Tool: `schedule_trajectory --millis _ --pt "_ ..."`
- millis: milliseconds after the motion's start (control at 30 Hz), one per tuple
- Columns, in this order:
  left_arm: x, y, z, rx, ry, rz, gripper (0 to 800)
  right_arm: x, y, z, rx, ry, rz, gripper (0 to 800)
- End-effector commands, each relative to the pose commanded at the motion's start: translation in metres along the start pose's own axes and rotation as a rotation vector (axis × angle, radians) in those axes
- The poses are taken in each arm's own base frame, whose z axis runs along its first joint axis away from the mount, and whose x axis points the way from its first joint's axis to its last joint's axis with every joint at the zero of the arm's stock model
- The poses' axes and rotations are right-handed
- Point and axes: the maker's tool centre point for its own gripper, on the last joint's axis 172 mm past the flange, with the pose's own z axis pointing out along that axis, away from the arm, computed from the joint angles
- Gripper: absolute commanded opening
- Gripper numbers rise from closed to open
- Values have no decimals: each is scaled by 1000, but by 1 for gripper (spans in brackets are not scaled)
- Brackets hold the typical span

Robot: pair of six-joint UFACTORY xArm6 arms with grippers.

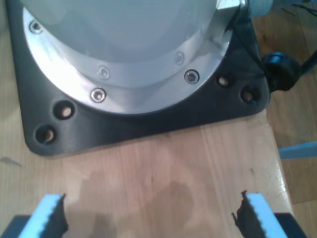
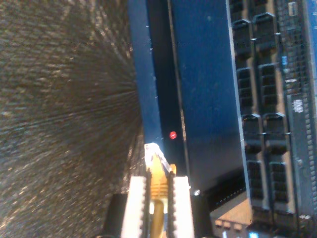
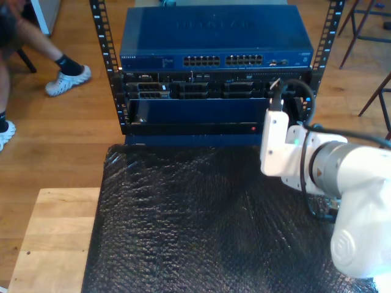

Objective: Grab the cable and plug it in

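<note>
The cable's yellowish boot (image 2: 159,191) is pinched between the pale fingers of my second gripper (image 2: 158,179), which is shut on it. Its clear plug (image 2: 154,152) sticks out past the fingertips, close to the dark blue front panel (image 2: 203,99) of the rack, beside a red light (image 2: 172,134). Rows of ports (image 2: 257,124) lie off to one side. In the exterior view this gripper (image 3: 276,97) stands at the rack's front, toward the exterior view's right. My first gripper (image 1: 148,218) is open over bare wood, facing an arm's round base (image 1: 124,54).
A blue network switch (image 3: 214,36) tops the rack, with more port rows (image 3: 201,91) beneath it. A black bubble mat (image 3: 201,213) covers the table before the rack. A wooden board (image 3: 55,232) lies at the exterior view's lower left. A person's legs (image 3: 61,79) are at its upper left.
</note>
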Motion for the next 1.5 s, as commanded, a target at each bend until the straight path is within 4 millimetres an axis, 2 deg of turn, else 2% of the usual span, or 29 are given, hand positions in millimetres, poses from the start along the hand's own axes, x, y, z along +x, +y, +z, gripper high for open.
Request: schedule_trajectory --millis 100,233,300,400,533,767,1000,1100,1233,1500 --pt "0 0 0 0 0 0 800 -1 6 -3 -38 1 -34 0" --pt "0 0 0 -1 0 1 800 -22 9 -2 -43 -36 -14 0" --pt "0 0 0 0 2 0 800 -26 8 -1 -41 -42 -11 0" --pt "0 0 0 -1 0 1 800 -31 -1 7 -29 -54 -11 0" --pt "0 0 0 0 0 0 800 -35 7 16 -103 -62 -19 0" --pt "0 0 0 0 0 0 800 -38 6 40 -88 -75 -19 0" --pt "0 0 0 0 0 0 800 -41 1 48 -90 -81 -18 0" --pt "0 0 0 -1 0 1 800 -38 10 52 -100 -77 -16 0" --pt "0 0 0 0 0 0 800 -41 6 68 -79 -86 -15 0" --pt "0 0 0 -1 0 1 800 -38 9 68 -93 -82 -22 0"
